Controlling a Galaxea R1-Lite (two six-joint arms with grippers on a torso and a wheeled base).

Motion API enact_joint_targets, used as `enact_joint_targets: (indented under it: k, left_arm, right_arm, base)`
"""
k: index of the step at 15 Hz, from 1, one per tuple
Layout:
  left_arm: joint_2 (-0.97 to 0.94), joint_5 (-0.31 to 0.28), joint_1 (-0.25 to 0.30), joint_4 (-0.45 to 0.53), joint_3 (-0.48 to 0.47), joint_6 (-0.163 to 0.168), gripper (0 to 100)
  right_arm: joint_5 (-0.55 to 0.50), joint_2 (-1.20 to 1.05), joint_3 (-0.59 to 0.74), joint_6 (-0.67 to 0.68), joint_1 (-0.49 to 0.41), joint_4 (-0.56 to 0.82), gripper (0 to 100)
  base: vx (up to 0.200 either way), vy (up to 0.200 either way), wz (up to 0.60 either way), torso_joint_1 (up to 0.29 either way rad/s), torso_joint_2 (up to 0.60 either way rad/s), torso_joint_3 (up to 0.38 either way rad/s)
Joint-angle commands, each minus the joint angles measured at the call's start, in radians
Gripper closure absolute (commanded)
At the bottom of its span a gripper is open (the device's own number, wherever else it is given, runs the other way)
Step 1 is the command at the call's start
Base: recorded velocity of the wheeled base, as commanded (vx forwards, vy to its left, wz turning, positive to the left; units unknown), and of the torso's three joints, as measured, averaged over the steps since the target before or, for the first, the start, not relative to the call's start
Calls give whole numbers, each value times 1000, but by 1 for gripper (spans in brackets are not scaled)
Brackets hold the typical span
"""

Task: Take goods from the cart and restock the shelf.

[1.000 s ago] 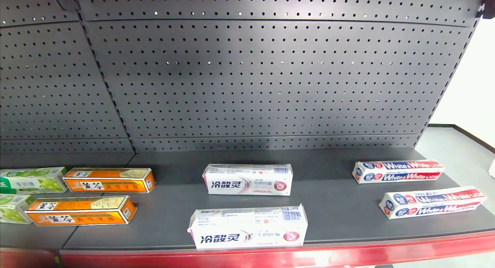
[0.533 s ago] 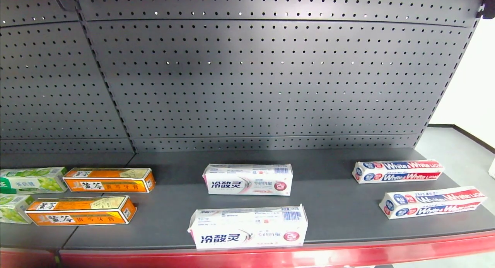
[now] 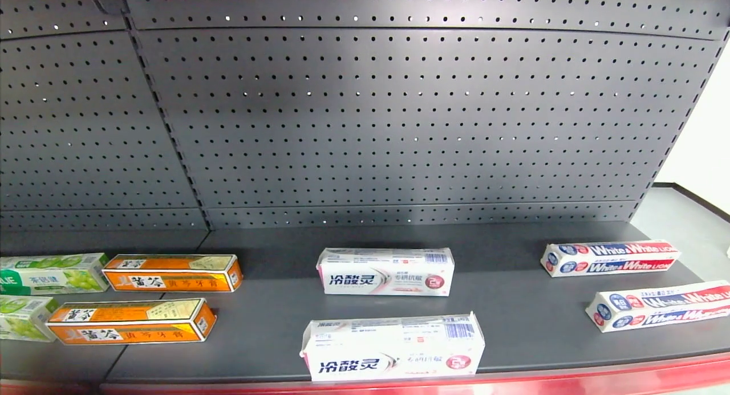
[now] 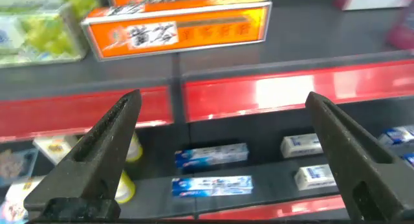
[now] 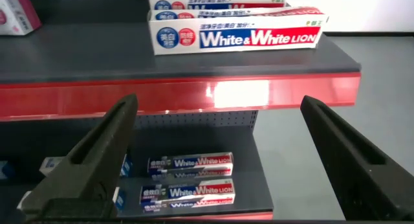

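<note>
Toothpaste boxes lie in pairs on the dark shelf: two green, two orange, two white-and-pink and two red-white-blue. My left gripper is open and holds nothing, in front of the shelf's red front edge, below the front orange box. My right gripper is also open with nothing in it, before the red edge below the front red-white-blue box.
A perforated back panel rises behind the shelf. A lower shelf holds blue boxes and further red-white-blue boxes. Grey floor lies past the shelf's right end.
The whole head picture has shifted, with everything now lying further right and lower, so the camera has moved. The boxes keep their places on the shelf.
</note>
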Motion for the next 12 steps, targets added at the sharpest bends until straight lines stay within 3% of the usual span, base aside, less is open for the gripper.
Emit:
enact_joint_targets:
  k: [1,4,7,9,12]
  left_arm:
    - [3,1,-2,0,0,0,0]
    - [3,-2,-2,0,0,12,0]
    - [3,4,-2,0,0,1,0]
    - [3,7,-2,0,0,4,0]
    - [3,6,-2,0,0,7,0]
  right_arm:
    - [0,1,0,0,-2,-2,0]
    - [0,1,0,0,-2,-2,0]
    - [0,1,0,-2,-2,-2,0]
    - [0,1,0,-2,0,-2,0]
    - [0,1,0,-2,0,-2,0]
  base:
    - [0,0,0,0,0,0]
    - [0,0,0,0,0,0]
    - [0,0,0,0,0,0]
    - [0,-200,0,0,7,5]
    - [0,0,0,0,0,0]
